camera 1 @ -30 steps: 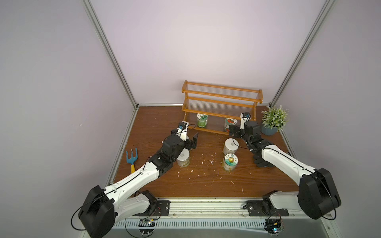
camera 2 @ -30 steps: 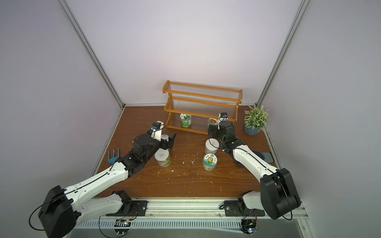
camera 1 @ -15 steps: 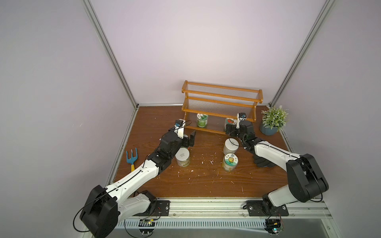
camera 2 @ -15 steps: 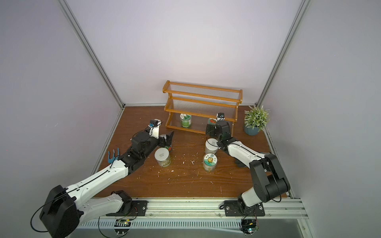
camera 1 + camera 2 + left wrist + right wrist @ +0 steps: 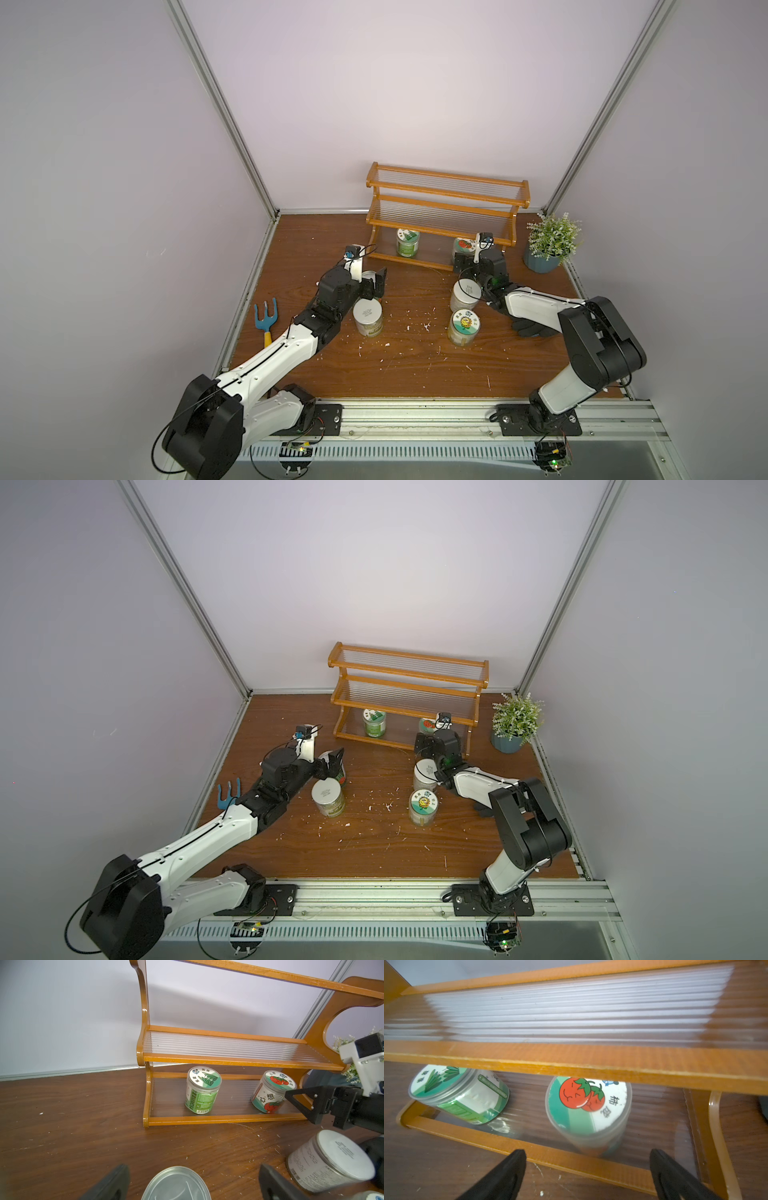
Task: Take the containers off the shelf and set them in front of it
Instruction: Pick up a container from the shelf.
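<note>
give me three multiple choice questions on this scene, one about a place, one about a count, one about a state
1. On which tier of the shelf does the tomato jar stand?
A. top
B. middle
C. bottom

2. How many jars stand on the shelf?
A. none
B. two
C. four

3. How is the right gripper?
A. open, with nothing in it
B. shut on the tomato jar
C. shut on nothing

Answers:
1. C, as both wrist views show the jar on the lowest tier, under the middle one.
2. B, as only the leaf jar and the tomato jar are on it.
3. A, as its fingers are spread wide and stop short of the tomato jar.
</note>
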Available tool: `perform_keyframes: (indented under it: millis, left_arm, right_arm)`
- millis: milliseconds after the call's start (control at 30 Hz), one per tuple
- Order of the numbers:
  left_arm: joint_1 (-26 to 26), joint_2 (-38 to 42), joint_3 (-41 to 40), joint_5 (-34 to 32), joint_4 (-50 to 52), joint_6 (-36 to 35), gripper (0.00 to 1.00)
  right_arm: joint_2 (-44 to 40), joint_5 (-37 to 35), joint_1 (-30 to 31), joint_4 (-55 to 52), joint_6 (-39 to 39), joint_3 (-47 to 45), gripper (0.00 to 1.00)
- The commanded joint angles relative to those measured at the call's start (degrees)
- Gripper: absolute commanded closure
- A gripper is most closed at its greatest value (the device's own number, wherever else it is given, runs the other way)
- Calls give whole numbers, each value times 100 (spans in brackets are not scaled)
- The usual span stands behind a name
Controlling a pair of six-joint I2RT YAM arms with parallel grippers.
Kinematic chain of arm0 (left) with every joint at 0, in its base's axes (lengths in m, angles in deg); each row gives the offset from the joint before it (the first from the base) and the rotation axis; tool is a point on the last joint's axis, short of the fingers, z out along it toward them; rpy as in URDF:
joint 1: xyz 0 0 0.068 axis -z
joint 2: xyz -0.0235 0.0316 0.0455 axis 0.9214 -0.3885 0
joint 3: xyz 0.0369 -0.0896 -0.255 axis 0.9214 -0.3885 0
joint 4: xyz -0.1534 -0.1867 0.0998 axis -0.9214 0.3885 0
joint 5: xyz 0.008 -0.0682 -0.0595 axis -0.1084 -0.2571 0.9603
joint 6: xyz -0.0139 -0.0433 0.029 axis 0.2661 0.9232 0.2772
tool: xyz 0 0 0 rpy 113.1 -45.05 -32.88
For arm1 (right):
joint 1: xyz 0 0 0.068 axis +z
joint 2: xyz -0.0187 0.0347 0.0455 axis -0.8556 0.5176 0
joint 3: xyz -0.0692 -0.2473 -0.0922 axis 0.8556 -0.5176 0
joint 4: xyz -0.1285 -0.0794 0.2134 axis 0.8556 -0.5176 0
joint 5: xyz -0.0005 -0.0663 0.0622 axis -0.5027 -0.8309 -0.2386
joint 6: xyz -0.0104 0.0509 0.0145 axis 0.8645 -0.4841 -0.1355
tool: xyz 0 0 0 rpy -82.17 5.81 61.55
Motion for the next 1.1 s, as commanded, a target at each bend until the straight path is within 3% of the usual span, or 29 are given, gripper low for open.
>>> perform_keyframes:
  millis: [0,1067]
  left_arm:
    - [-74,17,-42,150,-191,47,0]
    - [-272,-80,-114,442,-174,165,0]
  right_arm:
    - [30,-191,50,467,126,95,1]
    - [1348,-983,89,195,358,1427,1]
